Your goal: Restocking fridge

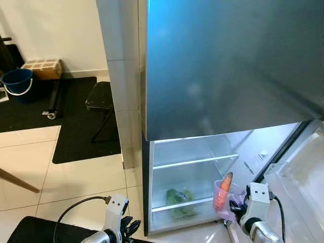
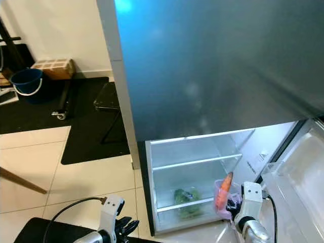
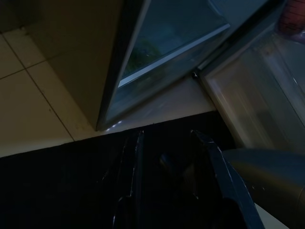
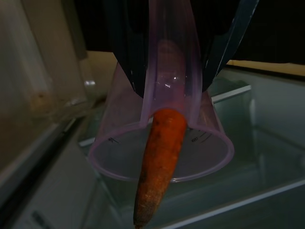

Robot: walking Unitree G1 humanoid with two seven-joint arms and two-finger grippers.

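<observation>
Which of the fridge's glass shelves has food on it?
The lower shelf: a bundle of leafy greens lies on it. The upper shelf is bare, and the carrot sits in the right gripper's cup.

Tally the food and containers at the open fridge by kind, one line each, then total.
Carrots: 1, the carrot sticking out of the cup.
Clear purple measuring cups: 1, the cup in the right pincer.
Bunches of leafy greens: 1, the greens on the fridge's lower shelf.
Total: 3

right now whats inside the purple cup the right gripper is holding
A carrot sticks out past the rim of the purple cup, held by the right gripper. Its inner end shows through the cup wall between the fingers.
</observation>
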